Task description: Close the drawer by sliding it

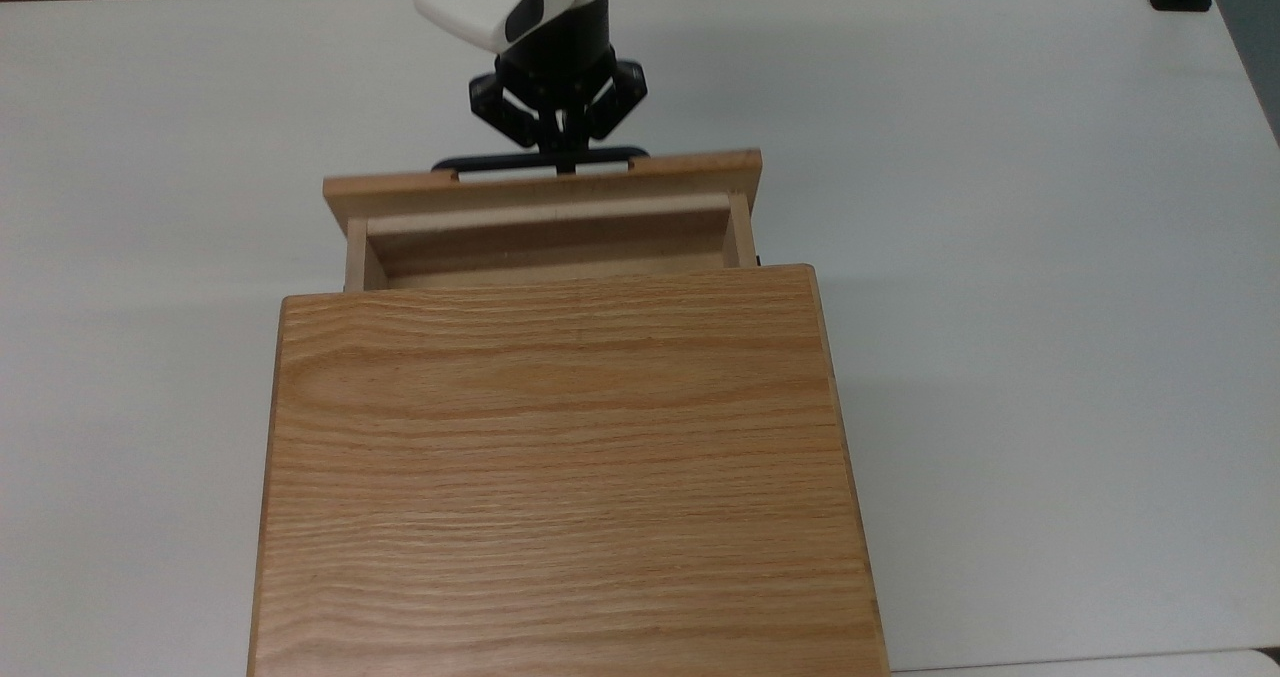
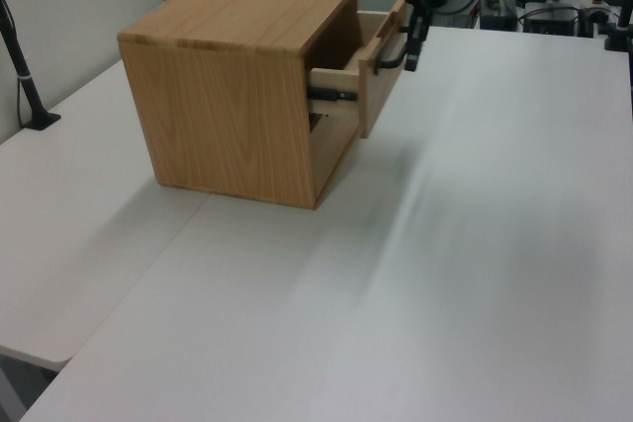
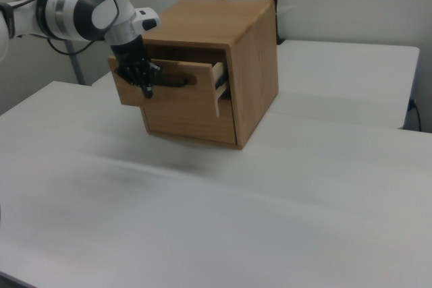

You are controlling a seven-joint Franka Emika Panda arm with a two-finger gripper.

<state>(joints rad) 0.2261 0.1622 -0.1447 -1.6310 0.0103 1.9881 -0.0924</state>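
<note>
The drawer (image 1: 545, 219) stands partly out of the oak cabinet (image 1: 565, 477), with only a narrow strip of its inside showing in the upper middle of the top view, between the front panel and the cabinet's top edge. In the left view the drawer (image 2: 376, 71) juts from the cabinet's (image 2: 242, 96) upper opening toward the frame's upper right, a dark slide rail showing along its side. In the right view the drawer (image 3: 172, 92) projects to the frame's left from the cabinet (image 3: 236, 65), in the upper left of centre. The gripper (image 1: 563, 152) sits at the top centre of the top view, its black fingers drawn close together and meeting the middle of the black bar handle (image 1: 500, 163); whether they pinch the bar or merely press on it cannot be told. In the left view the gripper (image 2: 412, 44) hangs just beside the handle (image 2: 388, 56) at the panel's outer face. In the right view the gripper (image 3: 146, 89) touches the handle (image 3: 172, 82), with the white arm (image 3: 81, 5) reaching in from the upper left. The cabinet rests on a white desk (image 1: 1000, 257).
</note>
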